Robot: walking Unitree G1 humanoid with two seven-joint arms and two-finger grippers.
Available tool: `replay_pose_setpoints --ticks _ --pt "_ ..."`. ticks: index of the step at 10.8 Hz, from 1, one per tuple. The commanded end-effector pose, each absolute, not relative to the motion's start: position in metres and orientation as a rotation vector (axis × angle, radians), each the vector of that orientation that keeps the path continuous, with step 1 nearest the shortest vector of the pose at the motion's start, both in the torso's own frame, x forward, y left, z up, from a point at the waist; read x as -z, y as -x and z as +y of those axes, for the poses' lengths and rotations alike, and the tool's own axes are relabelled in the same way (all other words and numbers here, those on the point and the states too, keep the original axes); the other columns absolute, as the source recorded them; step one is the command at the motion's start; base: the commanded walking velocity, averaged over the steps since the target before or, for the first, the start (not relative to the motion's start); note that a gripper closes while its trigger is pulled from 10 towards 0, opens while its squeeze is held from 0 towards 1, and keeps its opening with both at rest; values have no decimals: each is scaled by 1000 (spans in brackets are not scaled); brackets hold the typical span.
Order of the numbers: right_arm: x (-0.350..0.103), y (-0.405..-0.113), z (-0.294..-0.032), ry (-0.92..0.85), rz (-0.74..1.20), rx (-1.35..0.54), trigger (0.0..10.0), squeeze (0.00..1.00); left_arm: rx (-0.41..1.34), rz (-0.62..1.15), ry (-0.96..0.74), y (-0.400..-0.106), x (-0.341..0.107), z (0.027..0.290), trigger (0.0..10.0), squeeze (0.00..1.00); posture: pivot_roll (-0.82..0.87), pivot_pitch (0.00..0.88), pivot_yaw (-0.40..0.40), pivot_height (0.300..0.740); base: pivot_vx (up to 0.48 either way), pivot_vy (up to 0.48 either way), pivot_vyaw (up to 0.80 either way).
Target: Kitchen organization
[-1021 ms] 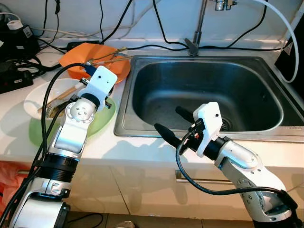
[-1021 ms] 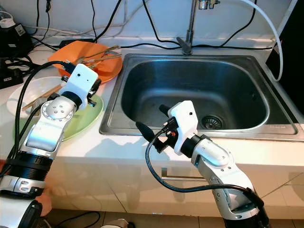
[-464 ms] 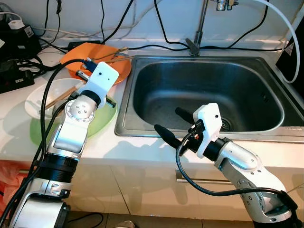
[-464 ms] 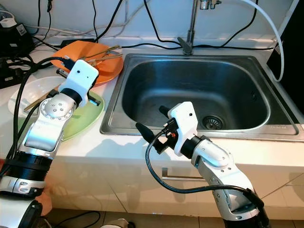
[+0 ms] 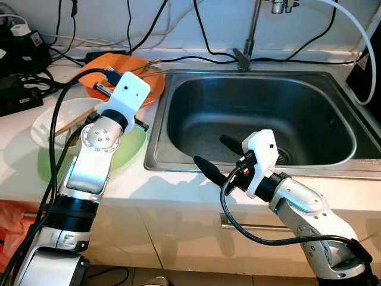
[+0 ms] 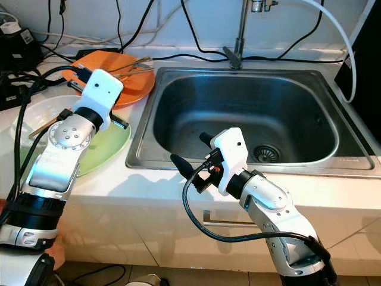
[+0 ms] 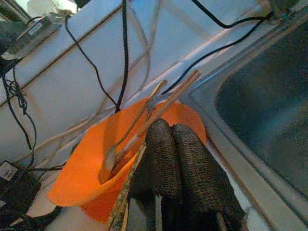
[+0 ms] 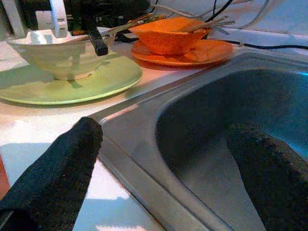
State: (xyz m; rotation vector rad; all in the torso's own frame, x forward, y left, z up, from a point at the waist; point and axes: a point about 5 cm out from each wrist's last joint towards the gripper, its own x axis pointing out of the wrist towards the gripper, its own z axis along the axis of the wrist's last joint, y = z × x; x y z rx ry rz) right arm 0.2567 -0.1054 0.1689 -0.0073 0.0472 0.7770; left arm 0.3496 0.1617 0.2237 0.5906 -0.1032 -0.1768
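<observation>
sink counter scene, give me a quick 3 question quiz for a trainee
1. True or false: the right gripper is open at the front rim of the stainless steel sink.
2. What does the white ceramic bowl sit on? A) round pale green plate B) orange plate C) sink floor
3. Fill in: the left gripper, fingers together, points at the ____ plastic bowl holding the utensils.

Key: 1 true. 2 A, the round pale green plate. 3 orange.
</observation>
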Motion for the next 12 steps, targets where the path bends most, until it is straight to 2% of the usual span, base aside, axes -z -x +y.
replay_pose_setpoints --ticks 1,2,3,4,8,12 --pt "-170 -258 -105 12 39 -787 10000 0 164 -109 -593 -348 -225 163 0 0 112 22 28 740 0 0 0" --pt "-170 -258 -105 12 38 -785 10000 0 167 -118 -601 -347 -228 161 0 0 111 21 28 740 0 0 0" --pt "-169 -258 -105 12 37 -785 10000 0 163 -118 -618 -347 -228 161 824 0 111 20 29 740 0 0 0" --pt "-169 -258 -104 12 37 -785 10000 0 152 -114 -619 -346 -227 161 10000 1000 112 20 30 740 0 0 0" --pt "-168 -258 -102 14 35 -786 10000 0 173 -133 -643 -340 -221 154 10000 1000 116 19 36 740 0 0 0" --pt "-166 -258 -100 9 34 -785 10000 0 103 -50 -752 -342 -196 175 10000 1000 120 15 44 740 0 0 0"
